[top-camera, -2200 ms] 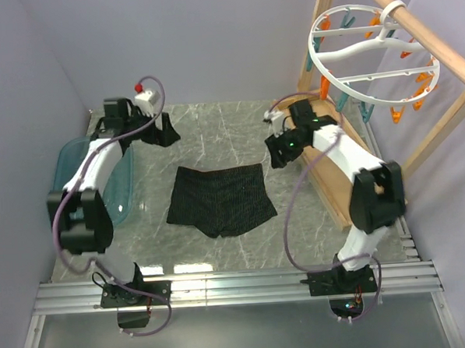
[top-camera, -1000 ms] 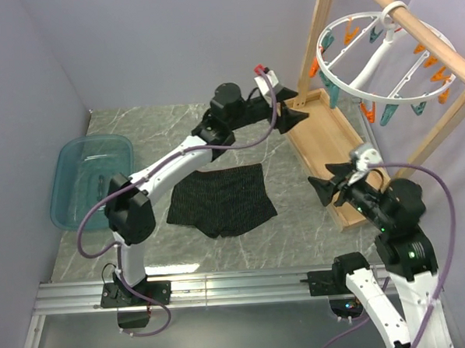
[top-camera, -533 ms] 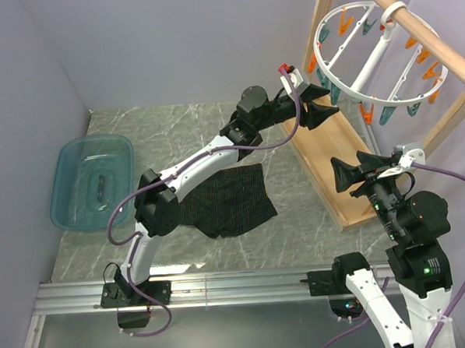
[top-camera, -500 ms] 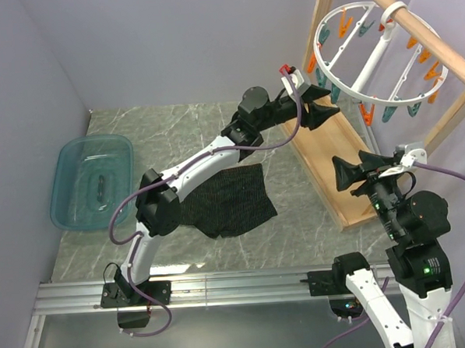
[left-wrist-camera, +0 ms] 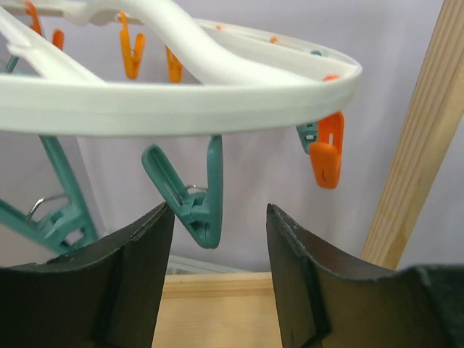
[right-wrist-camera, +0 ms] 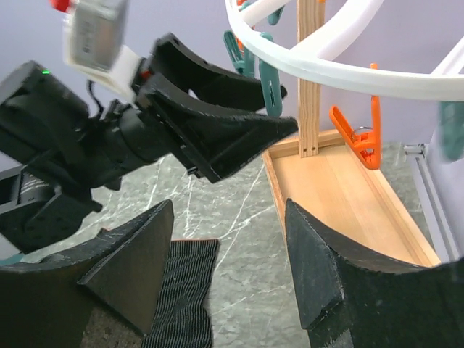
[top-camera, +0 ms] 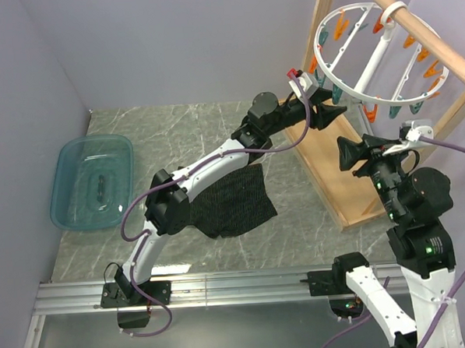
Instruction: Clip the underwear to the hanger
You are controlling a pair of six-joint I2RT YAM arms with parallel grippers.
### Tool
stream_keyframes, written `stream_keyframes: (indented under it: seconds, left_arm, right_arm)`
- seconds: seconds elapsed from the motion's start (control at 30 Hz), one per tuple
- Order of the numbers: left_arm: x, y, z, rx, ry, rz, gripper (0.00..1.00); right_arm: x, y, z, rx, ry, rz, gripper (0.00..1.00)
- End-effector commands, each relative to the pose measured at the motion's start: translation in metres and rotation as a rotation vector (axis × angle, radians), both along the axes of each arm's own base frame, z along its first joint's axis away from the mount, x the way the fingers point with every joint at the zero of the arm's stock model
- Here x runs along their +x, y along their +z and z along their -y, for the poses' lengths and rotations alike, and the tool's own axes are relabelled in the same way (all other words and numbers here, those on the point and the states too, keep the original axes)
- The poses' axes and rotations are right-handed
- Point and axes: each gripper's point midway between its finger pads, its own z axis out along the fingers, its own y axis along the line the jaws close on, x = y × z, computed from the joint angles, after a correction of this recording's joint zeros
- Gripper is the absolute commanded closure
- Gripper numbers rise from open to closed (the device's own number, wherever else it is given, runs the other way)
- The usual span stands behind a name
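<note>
Robotics lab test cell, not a home. A left arm (top-camera: 216,155) and a right arm (top-camera: 410,211), trailing purple cables, are bolted to an aluminium rail (top-camera: 238,287) at the near edge of a marble-patterned worktop (top-camera: 191,129). Plain lilac panels (top-camera: 171,45) box it in. Staged laundry props: white peg hanger (left-wrist-camera: 181,109), wooden rack (top-camera: 333,165), teal tub (top-camera: 90,139), black underwear (top-camera: 234,201).

The left arm (top-camera: 208,161) and right arm (top-camera: 417,207) have white links and black joints, black bases bolted on the metal rail (top-camera: 238,287), looping purple cables (top-camera: 123,225), and black wedge-shaped fingers (left-wrist-camera: 130,275).
</note>
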Motion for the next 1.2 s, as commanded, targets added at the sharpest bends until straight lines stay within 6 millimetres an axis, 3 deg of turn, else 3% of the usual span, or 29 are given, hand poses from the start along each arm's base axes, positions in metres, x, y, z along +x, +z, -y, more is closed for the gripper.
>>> stream_keyframes:
  seconds: [0.0,0.23,0.43,0.63,0.7,0.77,0.9,1.17]
  left_arm:
    - [-0.007,0.048,-0.009,-0.123,-0.002,0.048,0.43]
    - [-0.008,0.045,-0.007,-0.120,-0.018,0.042,0.67]
    - [-0.005,0.045,-0.008,-0.115,0.003,0.041,0.85]
    - [-0.002,0.043,-0.012,-0.096,0.052,0.052,0.93]
    - [-0.009,0.043,-0.012,-0.083,0.067,0.079,0.95]
    - [-0.009,0.035,-0.011,-0.056,0.096,0.096,0.97]
    - [-0.022,0.037,-0.009,-0.028,0.166,0.198,1.00]
    - [-0.024,0.042,-0.009,-0.034,0.235,0.227,1.00]
  right_arm:
    - [0.009,0.024,0.002,0.034,-0.022,0.046,0.31]
    - [0.033,0.044,-0.007,0.072,0.017,0.072,0.34]
    - [0.055,0.053,0.002,0.138,-0.047,0.082,0.42]
    - [0.066,0.049,0.020,0.243,-0.159,0.110,0.59]
    - [0.067,0.047,0.023,0.278,-0.174,0.114,0.67]
    - [0.069,0.047,0.018,0.318,-0.151,0.121,0.67]
    - [0.072,0.045,0.015,0.355,-0.139,0.117,0.67]
    - [0.087,0.027,0.028,0.379,-0.230,0.054,0.67]
